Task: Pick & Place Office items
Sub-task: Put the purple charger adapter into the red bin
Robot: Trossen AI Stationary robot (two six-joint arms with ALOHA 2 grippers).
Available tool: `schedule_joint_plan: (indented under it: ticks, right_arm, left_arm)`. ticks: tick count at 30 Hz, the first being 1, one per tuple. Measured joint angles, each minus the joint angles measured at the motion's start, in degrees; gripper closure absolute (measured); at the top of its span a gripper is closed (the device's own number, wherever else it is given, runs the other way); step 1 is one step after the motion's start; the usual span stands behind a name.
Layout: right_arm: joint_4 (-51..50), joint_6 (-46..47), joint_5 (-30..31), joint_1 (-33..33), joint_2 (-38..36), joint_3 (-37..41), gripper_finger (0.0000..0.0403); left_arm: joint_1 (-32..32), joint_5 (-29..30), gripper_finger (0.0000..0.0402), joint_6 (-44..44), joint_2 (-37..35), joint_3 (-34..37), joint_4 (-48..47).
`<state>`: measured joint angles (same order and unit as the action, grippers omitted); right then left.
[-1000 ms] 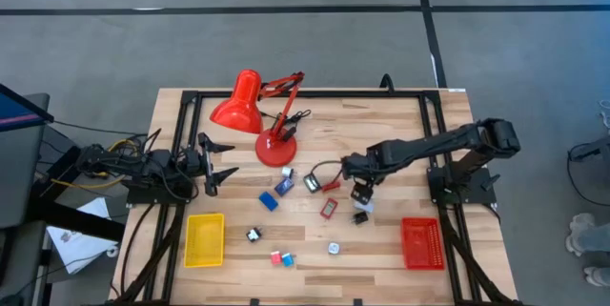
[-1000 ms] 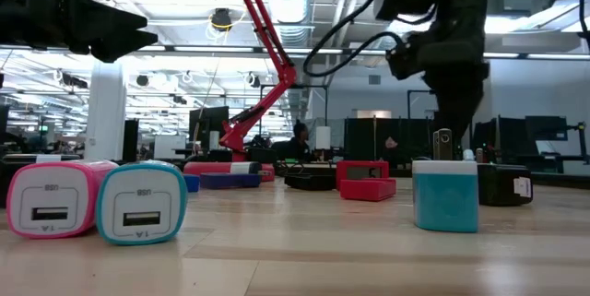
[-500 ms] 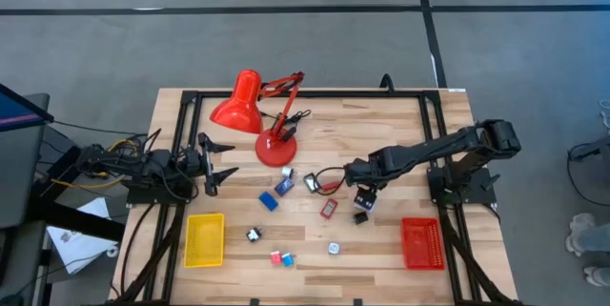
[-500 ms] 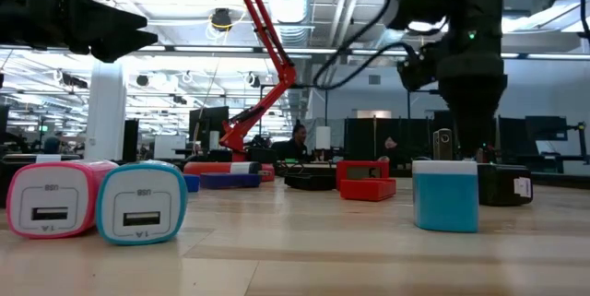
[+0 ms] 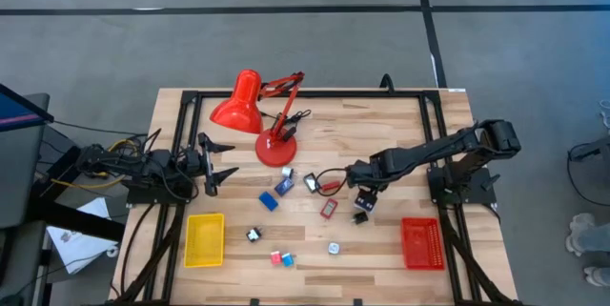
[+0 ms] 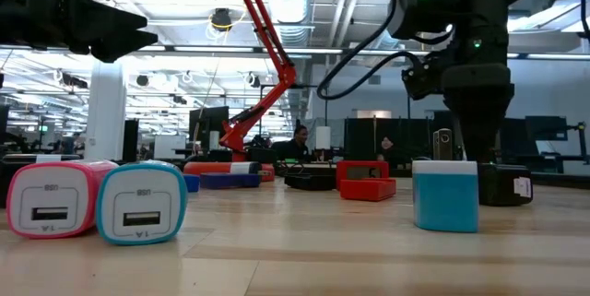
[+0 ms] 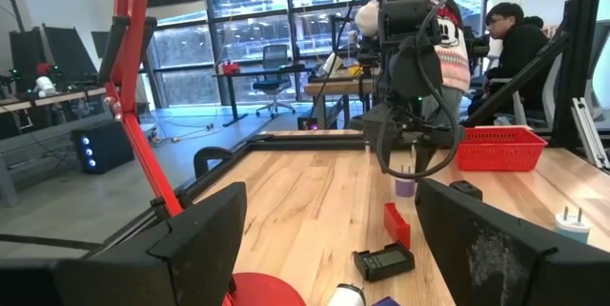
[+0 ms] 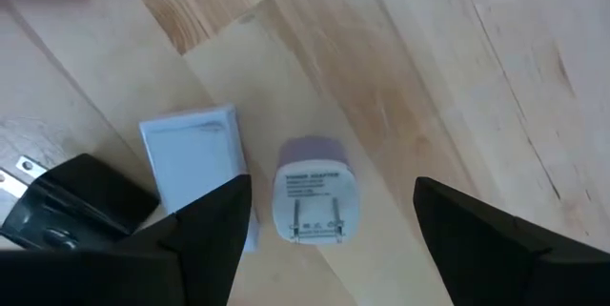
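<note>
Lilac-white plug adapter (image 8: 315, 193) stands prongs-up between the open right gripper (image 8: 329, 213).

Right gripper (image 5: 363, 197) above scattered office items (image 5: 303, 213)

The desk lamp (image 5: 262, 115) stands at the table's (image 5: 400, 125) far middle; the office items (image 5: 305, 211) lie scattered in front of it, toward the near edge; one tray (image 5: 204, 240) sits at the near left, another tray (image 5: 422, 243) at the near right; the right pincer (image 5: 364, 196) hangs above a plug adapter (image 8: 314, 202), which lies just beside a flat block (image 8: 197, 158); the left pincer (image 5: 217, 163) waits over the table's left edge.
</note>
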<state>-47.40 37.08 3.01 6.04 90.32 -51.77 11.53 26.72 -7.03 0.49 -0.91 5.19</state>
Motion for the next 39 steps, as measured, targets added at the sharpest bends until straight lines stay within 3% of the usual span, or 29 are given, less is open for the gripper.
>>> schedule_joint_plan:
  ticks: [15, 21, 30, 34, 39]
  right_arm:
    - [4.2, 1.5, -1.4, 0.0, 0.0, 4.1, 0.0125]
    - [4.4, 1.5, -1.3, -0.2, 0.0, 4.1, 0.0168]
    - [4.3, -0.8, -1.3, -0.2, 0.0, 3.9, 0.0279]
    - [1.2, -0.8, -1.1, 0.0, -0.8, 2.1, 0.0278]
    - [-2.0, 7.5, -0.9, 4.6, -6.3, 1.0, 0.0278]
  left_arm:
    - [0.0, 0.0, 0.0101, 0.0, 0.0, 0.0, 0.0]
    - [0.0, 0.0, 0.0101, 0.0, 0.0, 0.0, 0.0]
    - [0.0, 0.0, 0.0101, 0.0, 0.0, 0.0, 0.0]
    - [0.0, 0.0, 0.0101, 0.0, 0.0, 0.0, 0.0]
    - [0.0, 0.0, 0.0101, 0.0, 0.0, 0.0, 0.1]
